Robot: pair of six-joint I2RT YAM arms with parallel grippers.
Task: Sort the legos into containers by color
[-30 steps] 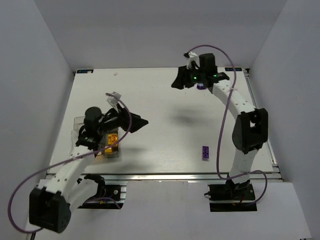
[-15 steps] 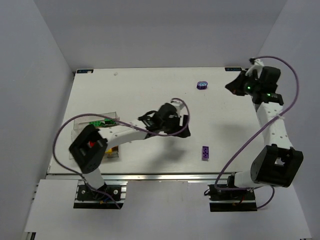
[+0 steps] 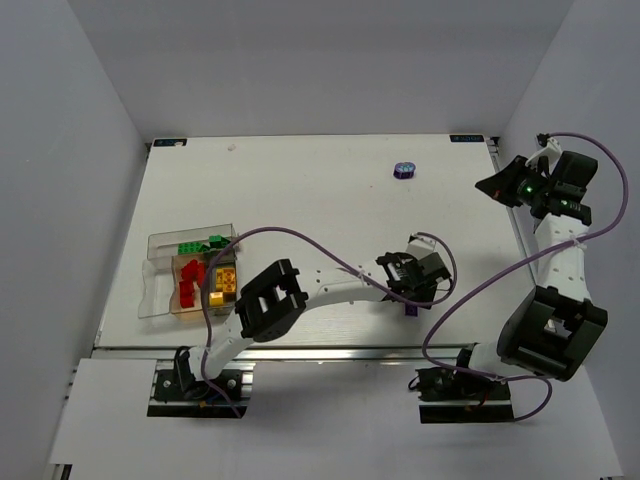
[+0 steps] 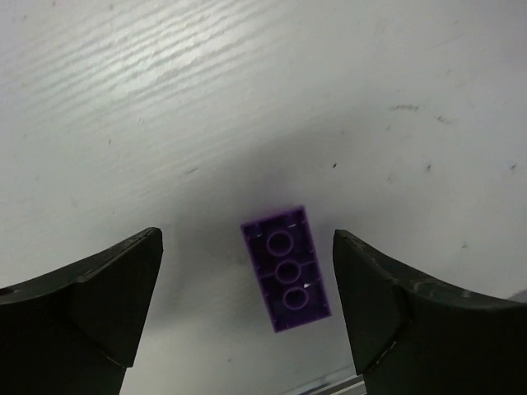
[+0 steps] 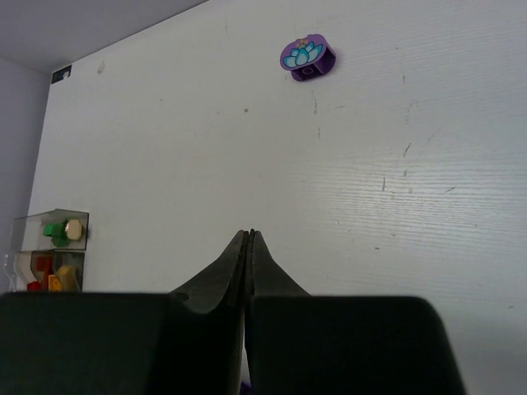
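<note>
I see the left arm [image 3: 320, 285] stretched far out to its right from the base, with the forearm low and nearly level. The left gripper [image 3: 414, 288] points down, its fingers [image 4: 99, 288] spread wide and touching nothing. The right arm [image 3: 560, 262] is folded, elbow just above its base, forearm running away from me. The right gripper [image 5: 249, 237] is raised and aimed inward, jaws pressed flat together.
</note>
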